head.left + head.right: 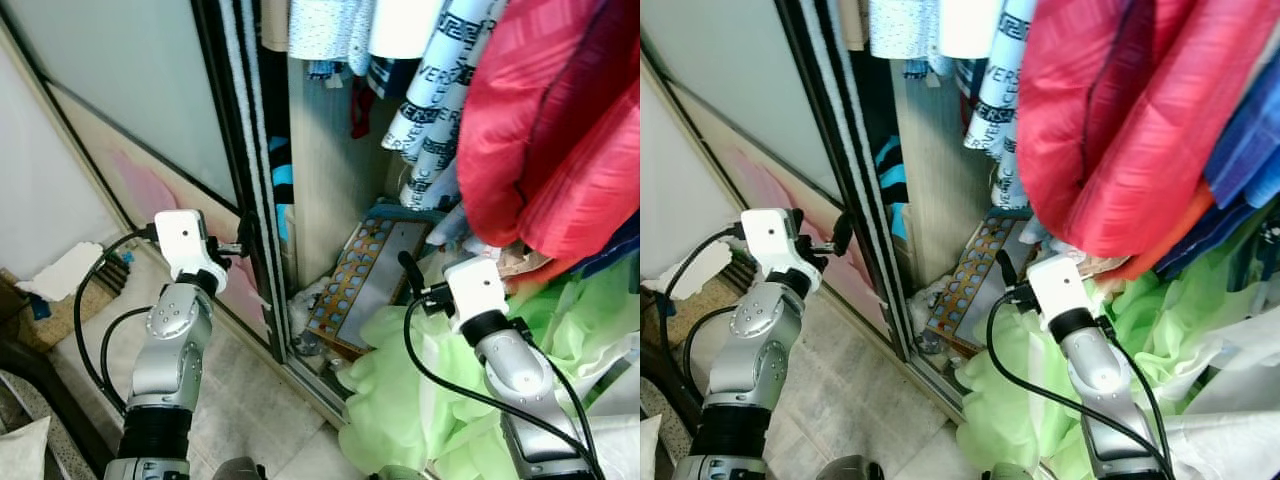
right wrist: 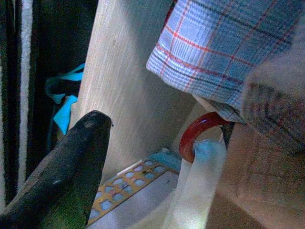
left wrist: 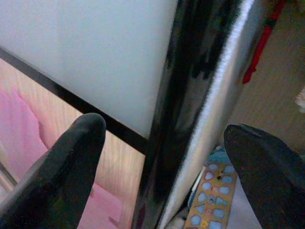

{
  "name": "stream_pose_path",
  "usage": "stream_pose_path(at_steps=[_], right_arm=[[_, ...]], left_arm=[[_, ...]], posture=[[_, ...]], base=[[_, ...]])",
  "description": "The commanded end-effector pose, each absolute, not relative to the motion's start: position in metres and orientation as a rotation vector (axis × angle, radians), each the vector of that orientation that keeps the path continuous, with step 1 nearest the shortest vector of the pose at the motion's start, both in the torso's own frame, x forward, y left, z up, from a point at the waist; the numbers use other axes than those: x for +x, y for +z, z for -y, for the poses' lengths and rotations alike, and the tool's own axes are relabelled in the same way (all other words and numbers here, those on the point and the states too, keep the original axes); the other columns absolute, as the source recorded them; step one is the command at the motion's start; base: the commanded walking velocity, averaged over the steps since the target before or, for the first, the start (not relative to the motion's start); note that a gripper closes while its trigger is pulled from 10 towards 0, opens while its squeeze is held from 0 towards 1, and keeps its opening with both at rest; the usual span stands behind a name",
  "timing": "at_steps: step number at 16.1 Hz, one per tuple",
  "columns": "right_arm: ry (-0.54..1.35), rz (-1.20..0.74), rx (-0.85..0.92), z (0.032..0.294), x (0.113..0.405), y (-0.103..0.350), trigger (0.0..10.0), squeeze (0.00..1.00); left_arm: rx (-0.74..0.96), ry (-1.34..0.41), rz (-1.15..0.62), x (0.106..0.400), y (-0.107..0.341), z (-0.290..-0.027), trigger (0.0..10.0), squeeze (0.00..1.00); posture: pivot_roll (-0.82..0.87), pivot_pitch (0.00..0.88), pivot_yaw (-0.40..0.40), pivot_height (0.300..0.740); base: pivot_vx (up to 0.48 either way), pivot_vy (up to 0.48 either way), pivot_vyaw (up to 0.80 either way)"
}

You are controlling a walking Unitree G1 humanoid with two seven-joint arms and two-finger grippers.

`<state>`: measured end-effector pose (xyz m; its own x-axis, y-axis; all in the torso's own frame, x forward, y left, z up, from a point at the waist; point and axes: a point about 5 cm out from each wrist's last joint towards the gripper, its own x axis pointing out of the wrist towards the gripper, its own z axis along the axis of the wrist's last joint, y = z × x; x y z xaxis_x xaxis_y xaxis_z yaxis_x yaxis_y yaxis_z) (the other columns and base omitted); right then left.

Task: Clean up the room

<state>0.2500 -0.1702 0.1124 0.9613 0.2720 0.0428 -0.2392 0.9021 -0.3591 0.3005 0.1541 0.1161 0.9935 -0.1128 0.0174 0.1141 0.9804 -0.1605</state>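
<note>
My left gripper [image 3: 167,167] is open, its two black fingers standing either side of the black edge of the sliding wardrobe door [image 3: 200,95]. From the head view, that gripper [image 1: 245,240] is at the door's edge [image 1: 235,150], about mid-height. My right gripper [image 1: 410,270] is held low inside the open wardrobe, above a heap of pale green cloth [image 1: 420,390] and beside a puzzle board with shaped holes [image 1: 365,285]. One of its fingers [image 2: 66,171] shows against the wooden partition [image 2: 128,86].
A big red garment [image 1: 560,130] and printed white clothes [image 1: 440,80] hang over the right arm. Blue plaid cloth [image 2: 228,43] and a red ring [image 2: 200,131] lie close ahead of the right gripper. A white crumpled rag [image 1: 60,270] lies on the floor left.
</note>
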Motion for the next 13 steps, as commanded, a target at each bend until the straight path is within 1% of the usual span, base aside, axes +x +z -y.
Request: stream_pose_path(at_steps=[1,2,4,6,8,10,12,13], right_arm=[[0.262,0.101,-0.349,0.172,0.246,0.119,10.0,0.00],[0.213,0.010,-0.335,0.189,0.227,0.106,10.0,0.00],[0.173,-0.055,-0.338,0.203,0.211,0.096,10.0,0.00],[0.179,0.011,-0.407,0.203,0.211,0.103,10.0,0.00],[0.175,0.152,-0.452,0.194,0.224,0.123,10.0,0.00],[0.212,0.281,-0.460,0.172,0.241,0.146,10.0,0.00],[0.270,0.391,-0.452,0.150,0.248,0.184,10.0,0.00],[0.286,0.405,-0.452,0.146,0.250,0.188,10.0,0.00]], left_arm=[[-0.154,-0.117,0.021,0.304,0.119,-0.152,10.0,0.00],[-0.165,-0.132,0.028,0.304,0.120,-0.149,10.0,0.00],[-0.179,-0.146,0.031,0.306,0.121,-0.145,10.0,0.00],[-0.168,-0.147,0.044,0.306,0.124,-0.144,10.0,0.00],[-0.163,-0.143,0.062,0.305,0.127,-0.143,10.0,0.00],[-0.155,-0.142,0.073,0.302,0.129,-0.144,10.0,0.00],[-0.141,-0.147,0.078,0.300,0.130,-0.145,10.0,0.00],[-0.140,-0.145,0.080,0.299,0.131,-0.145,10.0,0.00]], posture=[[-0.06,0.000,0.000,0.740],[-0.06,0.000,0.002,0.740],[-0.08,0.000,0.009,0.740],[-0.08,0.000,0.016,0.740],[-0.08,0.000,0.022,0.740],[-0.07,0.000,0.020,0.740],[-0.05,0.000,0.012,0.740],[-0.04,0.000,0.008,0.740]], base=[[0.000,0.000,0.00],[0.000,0.000,0.00],[0.000,0.000,0.00],[0.000,0.000,0.00],[0.000,0.000,0.00],[0.000,0.000,0.00],[0.000,0.000,0.00],[0.000,0.000,0.00]])
